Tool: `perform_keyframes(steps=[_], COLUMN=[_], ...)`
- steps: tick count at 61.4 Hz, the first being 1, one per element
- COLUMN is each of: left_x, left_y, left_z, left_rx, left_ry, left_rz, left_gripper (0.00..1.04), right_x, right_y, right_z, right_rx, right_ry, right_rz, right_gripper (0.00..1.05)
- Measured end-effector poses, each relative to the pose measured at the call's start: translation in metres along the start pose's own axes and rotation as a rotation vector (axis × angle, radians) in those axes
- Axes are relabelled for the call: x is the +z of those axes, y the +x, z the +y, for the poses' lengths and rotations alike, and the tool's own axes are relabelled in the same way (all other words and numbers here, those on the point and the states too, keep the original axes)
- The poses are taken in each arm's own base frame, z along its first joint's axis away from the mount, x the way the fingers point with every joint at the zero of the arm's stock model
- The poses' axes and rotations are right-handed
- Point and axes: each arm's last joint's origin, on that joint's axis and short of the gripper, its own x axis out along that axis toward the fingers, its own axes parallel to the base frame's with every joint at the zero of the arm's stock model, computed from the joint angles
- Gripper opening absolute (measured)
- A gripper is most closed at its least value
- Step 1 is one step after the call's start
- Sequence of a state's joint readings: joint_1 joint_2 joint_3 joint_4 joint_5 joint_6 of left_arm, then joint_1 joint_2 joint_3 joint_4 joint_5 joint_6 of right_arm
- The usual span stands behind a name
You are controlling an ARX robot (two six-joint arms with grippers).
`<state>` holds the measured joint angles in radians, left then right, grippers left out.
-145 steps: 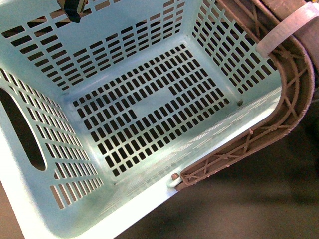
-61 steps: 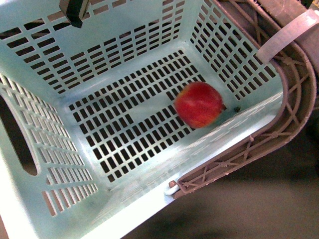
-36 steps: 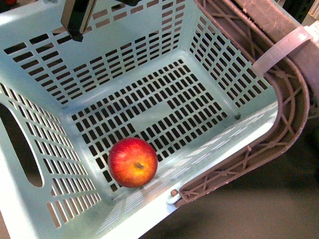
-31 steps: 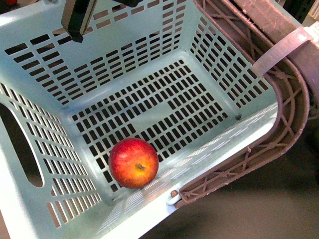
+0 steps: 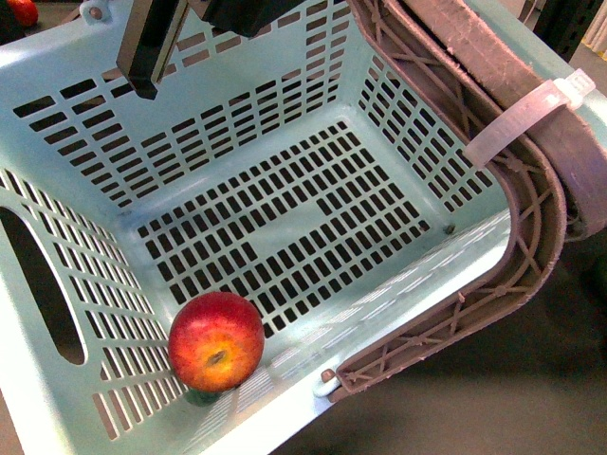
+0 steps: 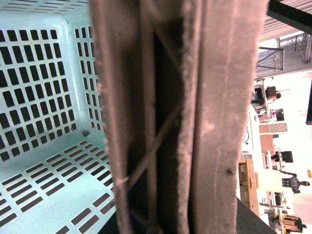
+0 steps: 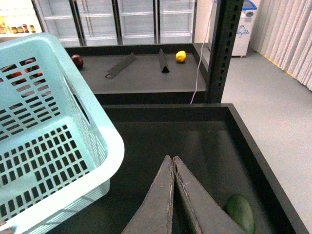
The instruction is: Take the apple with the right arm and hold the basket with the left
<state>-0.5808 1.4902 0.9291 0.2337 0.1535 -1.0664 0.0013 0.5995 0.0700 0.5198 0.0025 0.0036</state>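
apple (image 5: 216,341) down in basket (image 5: 57,66) floor corner, touching slotted wall under hand hole. right gripper (image 7: 171,163) fingers pressed together, empty, just outside basket rim. left gripper: handle (image 6: 146,117) fills its view, can't tell grip. risk imo: basket sits tilted, so any handle slip sends apple rolling. tight corner also leaves fingers little room.

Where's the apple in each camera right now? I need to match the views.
Front view: the apple sits lower left, in a corner of the basket floor.
Left wrist view: not in it.
Right wrist view: not in it.
Shared landmark: the basket's slotted mint wall, seen in all three.
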Motion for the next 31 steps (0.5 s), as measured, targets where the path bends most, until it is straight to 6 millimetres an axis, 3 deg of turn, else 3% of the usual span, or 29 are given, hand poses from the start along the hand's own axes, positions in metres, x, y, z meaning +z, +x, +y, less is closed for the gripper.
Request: perform_keyframes(steps=[31], left_x=[0.000], left_y=[0.000], left_z=[0.000], left_rx=[0.000], left_ry=[-0.001], left_rz=[0.001], left_gripper=[0.16], right_x=[-0.008], right_y=[-0.017], right_z=[0.000], right_rx=[0.002], right_ry=[0.000], right_rz=[-0.026], right_gripper=[0.02])
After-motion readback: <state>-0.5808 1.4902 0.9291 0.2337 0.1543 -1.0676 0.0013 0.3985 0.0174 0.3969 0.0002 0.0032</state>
